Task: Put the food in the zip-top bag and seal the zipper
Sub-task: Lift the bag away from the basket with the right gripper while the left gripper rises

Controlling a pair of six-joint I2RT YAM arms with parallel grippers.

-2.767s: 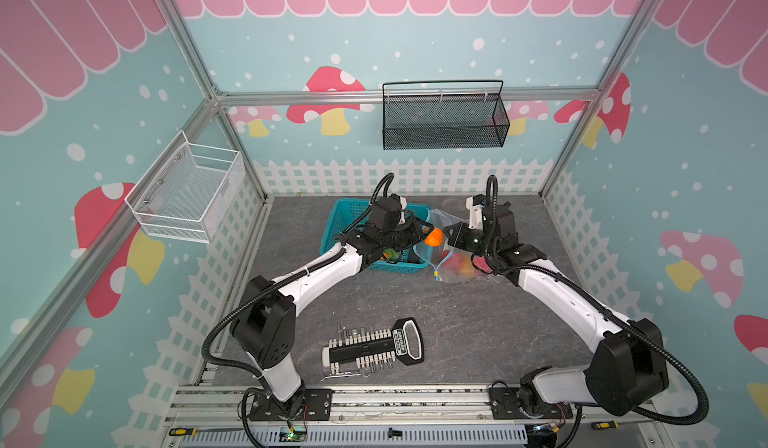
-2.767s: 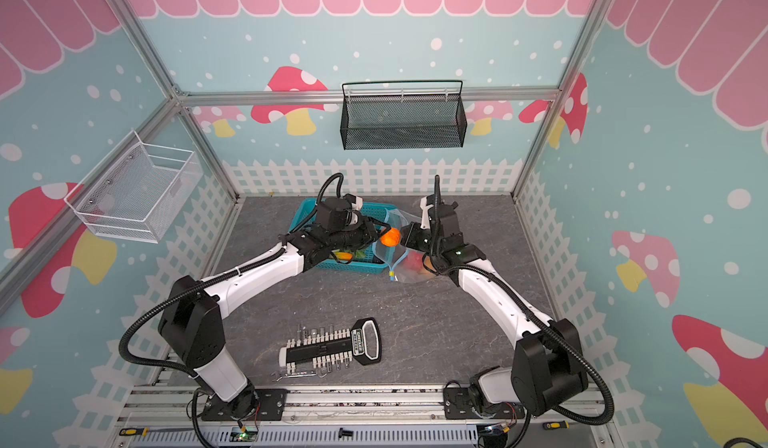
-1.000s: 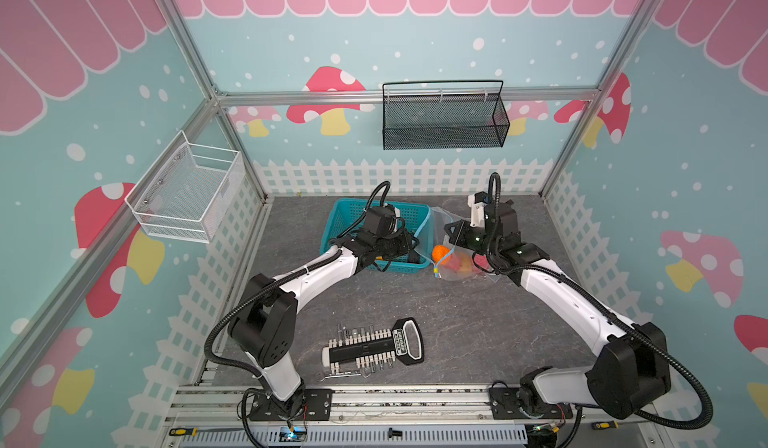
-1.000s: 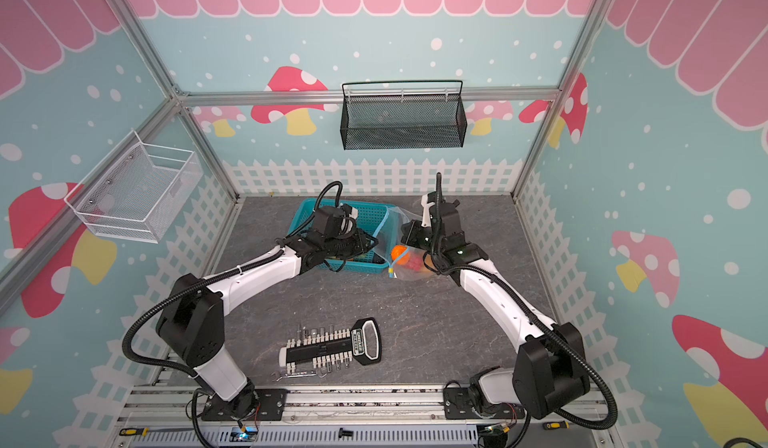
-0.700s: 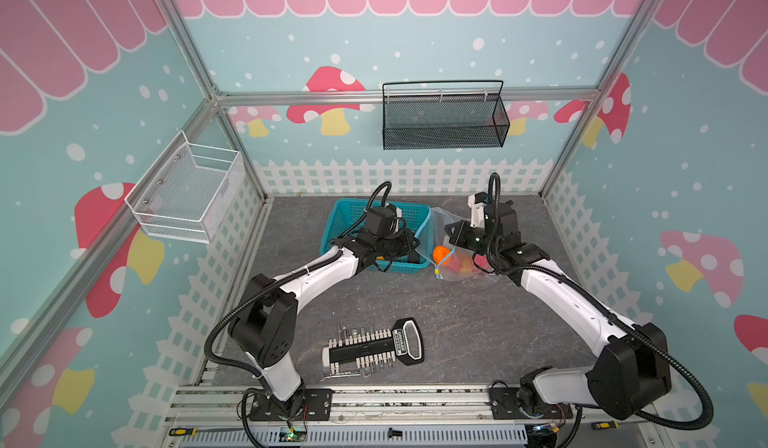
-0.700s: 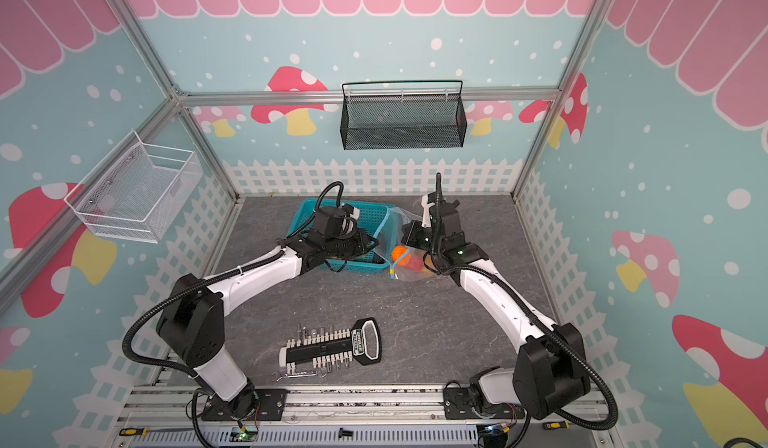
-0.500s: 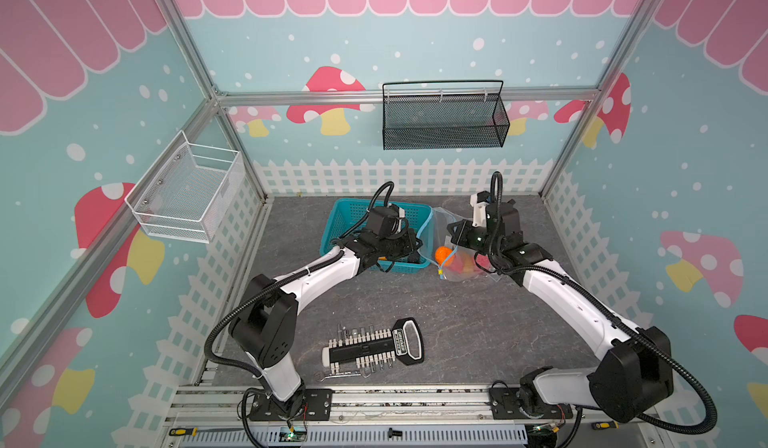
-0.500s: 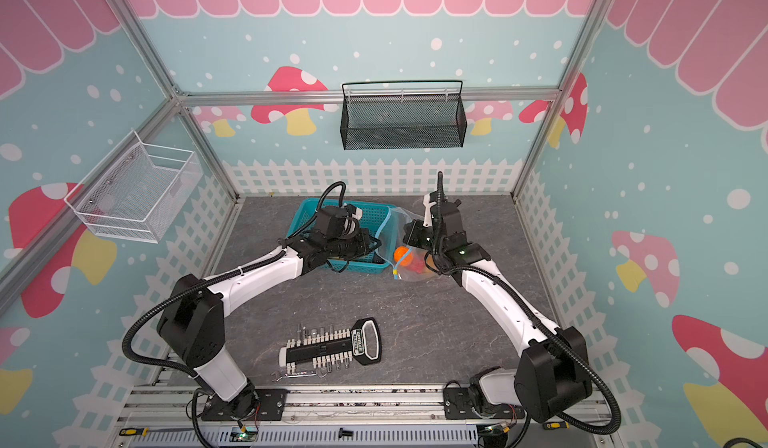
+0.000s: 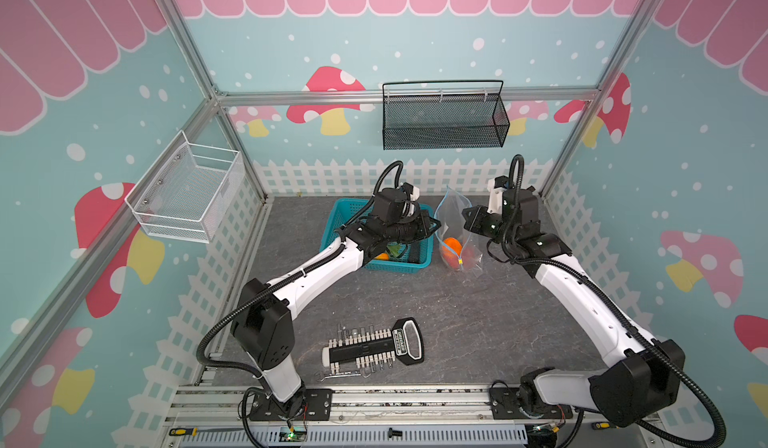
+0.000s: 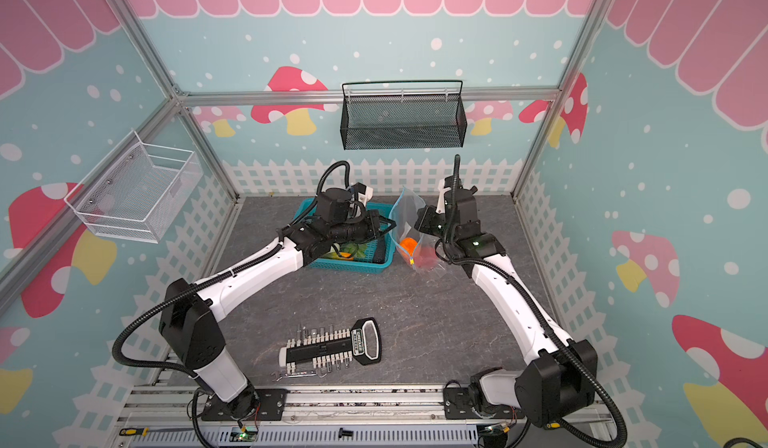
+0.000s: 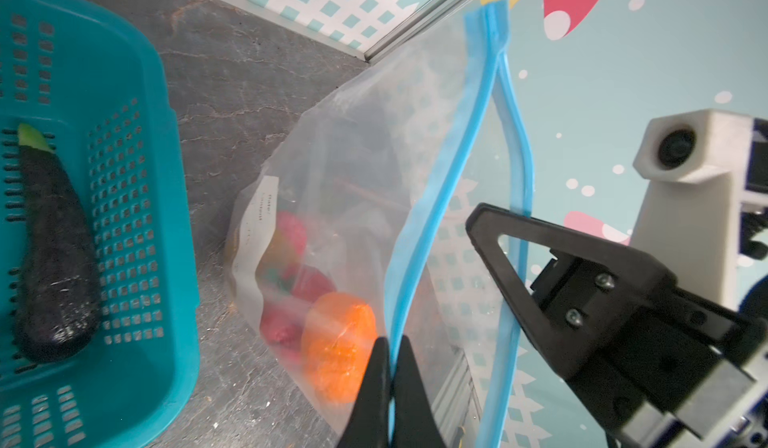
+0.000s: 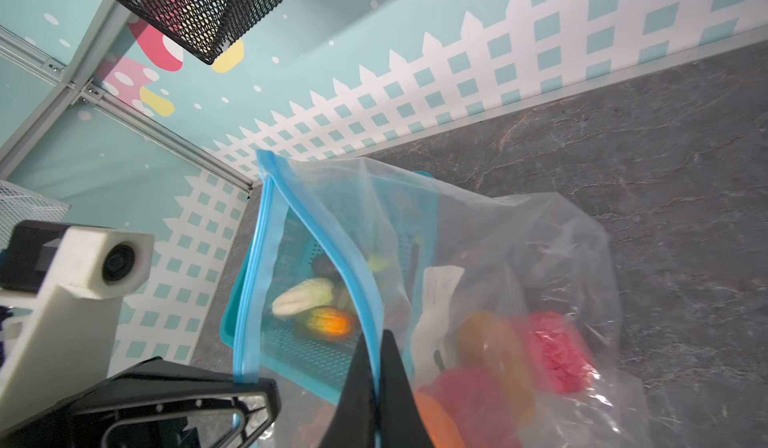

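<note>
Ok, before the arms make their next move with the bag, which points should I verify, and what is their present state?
1. Left gripper shut on one lip of the zipper: ok.
2. Right gripper shut on the other lip: ok.
3. Zip-top bag mouth sealed: not ok, the lips stand apart.
4. Teal basket emptied: not ok, an eggplant lies in it.
5. Orange piece clear of the zipper line: cannot tell, it lies close to it.
</note>
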